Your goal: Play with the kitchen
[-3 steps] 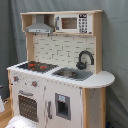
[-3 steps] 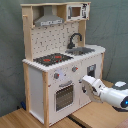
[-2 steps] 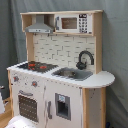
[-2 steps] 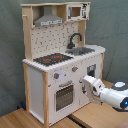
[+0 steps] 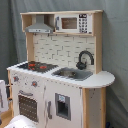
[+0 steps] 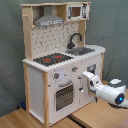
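1. Grey fabric backdrop is seen hanging in soft folds behind the kitchen in both exterior views, and a light wooden worktop with visible plank seams is seen beneath the kitchen in the second exterior view.
2. The kitchen is seen standing upright on that worktop, filling the middle of both exterior views; it is built of smooth white panels framed by pale wood uprights.
3. A flat black hob with red rings is set into the kitchen's counter, and a rectangular grey sink lies just beside it.
4. A black faucet with a curved, hooked spout rises behind the sink.
5. A brick-patterned white back wall is seen above the counter in the first exterior view.
6. A sloped grey hood hangs above the hob, with a small boxy microwave beside it on the top shelf.
7. Round knobs sit on the kitchen's front, above a windowed oven door with a bar handle.
8. The white, rounded arm is seen in the second exterior view reaching toward the kitchen's lower front, its end effector near the cupboard door beside the oven; it is released, not clenched.
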Robot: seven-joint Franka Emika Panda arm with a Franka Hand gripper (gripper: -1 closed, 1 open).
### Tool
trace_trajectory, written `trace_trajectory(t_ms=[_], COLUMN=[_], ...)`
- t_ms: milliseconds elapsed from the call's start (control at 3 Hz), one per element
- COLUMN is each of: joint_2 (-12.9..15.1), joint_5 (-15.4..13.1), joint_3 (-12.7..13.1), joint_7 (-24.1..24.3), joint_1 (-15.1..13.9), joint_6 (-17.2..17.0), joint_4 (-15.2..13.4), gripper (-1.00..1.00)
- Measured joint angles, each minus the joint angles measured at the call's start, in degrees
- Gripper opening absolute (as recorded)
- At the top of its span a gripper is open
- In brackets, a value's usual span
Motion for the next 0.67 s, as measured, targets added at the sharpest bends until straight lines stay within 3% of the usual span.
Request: trace_trajectory(t_ms=[333,667], joint_2=[0.0,-0.04], joint_5=[0.0,0.0], joint_3=[0.41,2.8], joint_7=[3.28,6.65], joint_1=[-3.96,-7.69], joint_6=[2.78,4.57], joint_4=[0.08,0.07], gripper=[1.0,1.0])
